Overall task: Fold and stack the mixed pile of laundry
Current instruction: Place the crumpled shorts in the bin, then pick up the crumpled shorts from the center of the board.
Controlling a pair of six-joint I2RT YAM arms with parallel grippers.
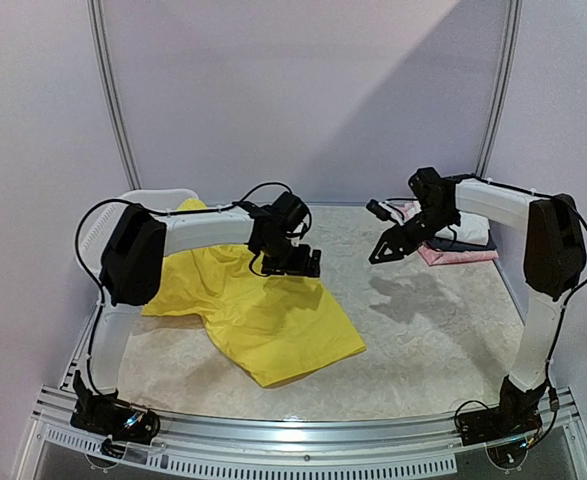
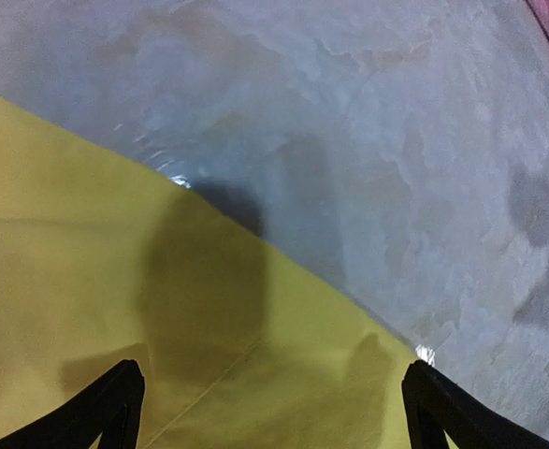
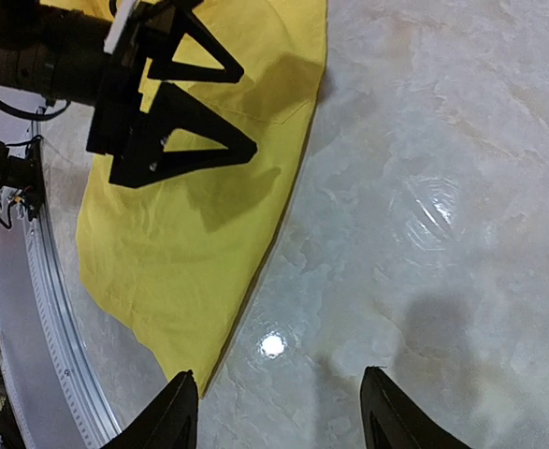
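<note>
A bright yellow garment [image 1: 263, 310] lies spread flat on the marbled table, left of centre. It also shows in the left wrist view [image 2: 115, 281] and the right wrist view [image 3: 180, 234]. My left gripper [image 1: 293, 265] hovers open and empty over the garment's far right edge [image 2: 269, 374]; it also shows in the right wrist view [image 3: 176, 103]. My right gripper [image 1: 381, 250] is open and empty above bare table, just right of the garment's hem [image 3: 279, 383]. A folded white cloth [image 1: 468, 232] lies on a pink cloth at the back right.
A white plastic basket [image 1: 148, 198] stands at the back left, partly behind the left arm. The pink cloth [image 1: 458, 256] lies near the right wall. A metal rail [image 1: 303, 435] runs along the near edge.
</note>
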